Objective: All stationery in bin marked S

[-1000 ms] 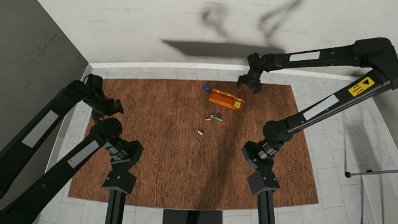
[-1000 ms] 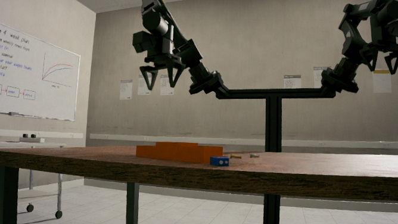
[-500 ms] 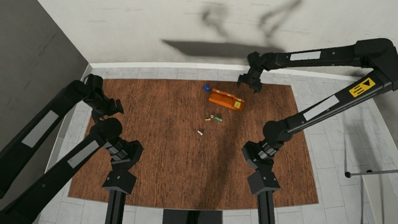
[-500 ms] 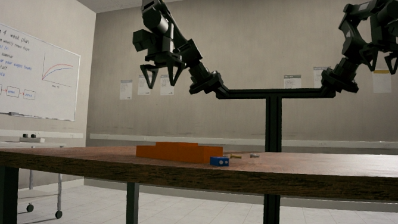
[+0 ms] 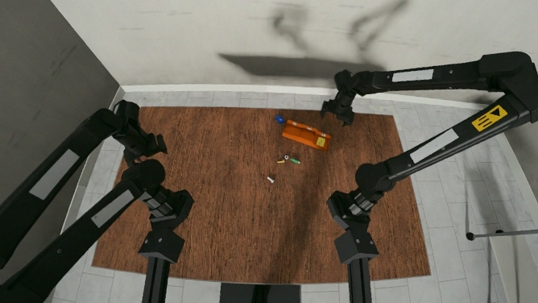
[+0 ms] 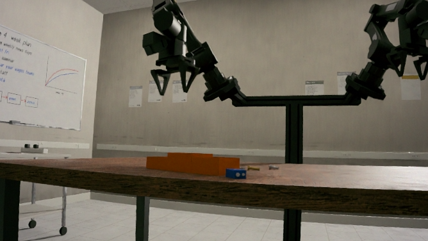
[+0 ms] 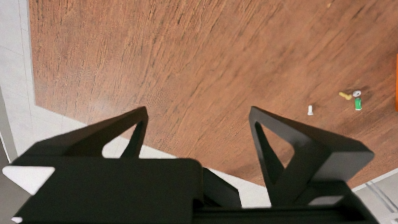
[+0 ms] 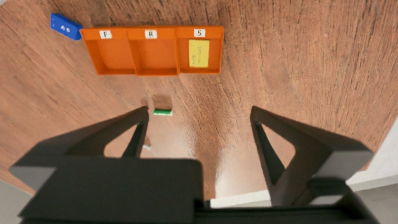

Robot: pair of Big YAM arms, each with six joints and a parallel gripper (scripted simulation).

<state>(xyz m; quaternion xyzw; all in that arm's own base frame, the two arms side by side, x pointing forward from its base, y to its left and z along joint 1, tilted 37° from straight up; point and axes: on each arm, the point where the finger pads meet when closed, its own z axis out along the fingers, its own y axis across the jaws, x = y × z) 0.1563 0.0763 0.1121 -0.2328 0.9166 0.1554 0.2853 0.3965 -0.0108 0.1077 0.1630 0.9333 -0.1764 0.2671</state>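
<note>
An orange three-compartment bin point(image 5: 307, 134) marked F, R and S lies on the wooden table; it also shows in the right wrist view point(image 8: 152, 50). A yellow sticky note pad point(image 8: 199, 53) point(image 5: 320, 141) lies inside the S compartment. A blue eraser-like block point(image 5: 279, 118) point(image 8: 65, 26) lies on the table just outside the F end. My right gripper point(image 5: 337, 114) is open and empty, high above the table near the bin's S end. My left gripper point(image 5: 155, 145) is open and empty, high over the table's left edge.
Small items lie on the table in front of the bin: a green piece point(image 5: 295, 160), a yellow bolt point(image 5: 280, 161), a grey nut point(image 5: 286, 157) and a white bolt point(image 5: 270, 180). They also show in the left wrist view point(image 7: 350, 98).
</note>
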